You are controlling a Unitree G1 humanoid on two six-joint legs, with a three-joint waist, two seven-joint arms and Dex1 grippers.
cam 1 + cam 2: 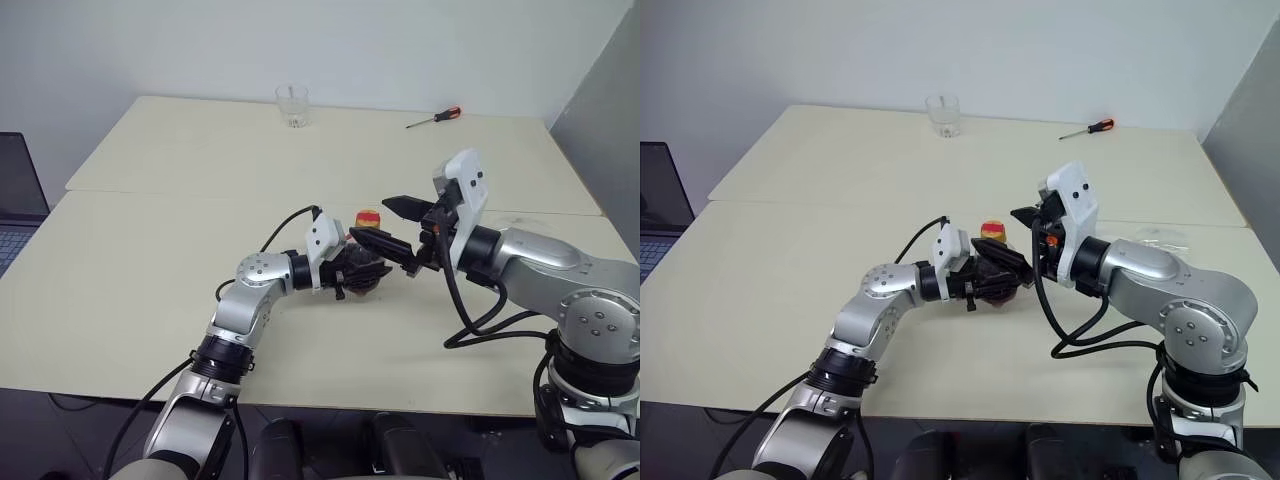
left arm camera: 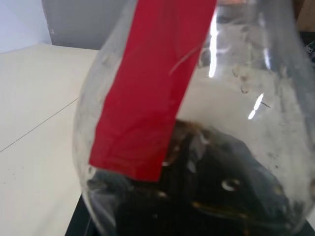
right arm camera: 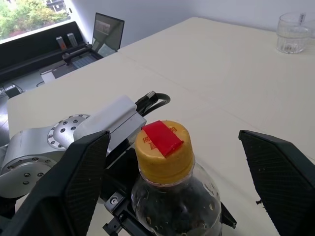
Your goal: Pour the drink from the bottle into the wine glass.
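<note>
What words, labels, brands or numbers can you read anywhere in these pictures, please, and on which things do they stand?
None can be read.
The bottle carries only a blank red tag and a plain yellow cap.
The tumbler and the screwdriver bear no readable marks.
The laptop screen is dark.

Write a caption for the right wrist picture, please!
Open right gripper flanks the bottle's yellow cap, left gripper holding the bottle.

Two pale tables (image 1: 150,290) pushed together; white wall (image 1: 300,40) behind; laptop (image 1: 18,200) at left.
</note>
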